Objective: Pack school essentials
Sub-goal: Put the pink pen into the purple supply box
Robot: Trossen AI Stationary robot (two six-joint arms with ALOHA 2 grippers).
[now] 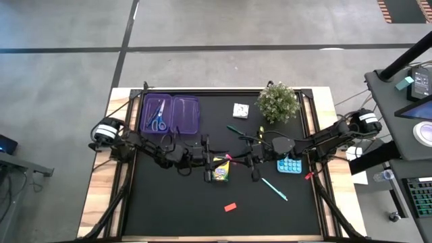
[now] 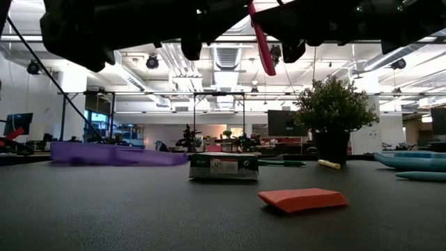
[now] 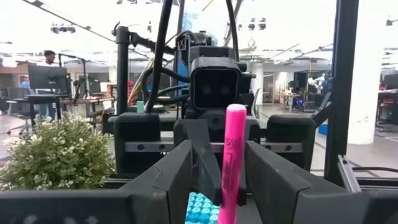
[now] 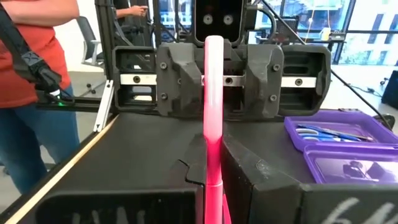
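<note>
A pink pen point(image 2: 263, 49) hangs high above the table between my two grippers, which face each other over the table's middle. My right gripper point(image 4: 211, 155) is shut on the pen. My left gripper point(image 3: 217, 149) is open, with a finger on either side of the pen and not touching it. Below them the yellow-green crayon box point(image 1: 221, 170) lies flat. The red eraser point(image 1: 230, 206), teal pen point(image 1: 275, 190), green pen point(image 1: 236, 130) and white pad point(image 1: 241, 109) also lie on the table. The blue-handled scissors point(image 1: 157, 120) lie in the purple case point(image 1: 185, 115). My right gripper pinches the pink pen's shaft point(image 4: 212, 163) between its two fingers, coming level from the table's right. The pen is lifted clear and slants steeply. Its lower end point(image 2: 267, 70) hangs free over the table. Which stretch of the shaft the fingers have is hidden by the gripper.
The bushy potted plant point(image 1: 278, 101) stands near the far edge, to the right. A teal tray with blue dots point(image 1: 289, 164) lies under the right arm. A person in a red top point(image 4: 37, 68) stands beyond the table's near edge.
</note>
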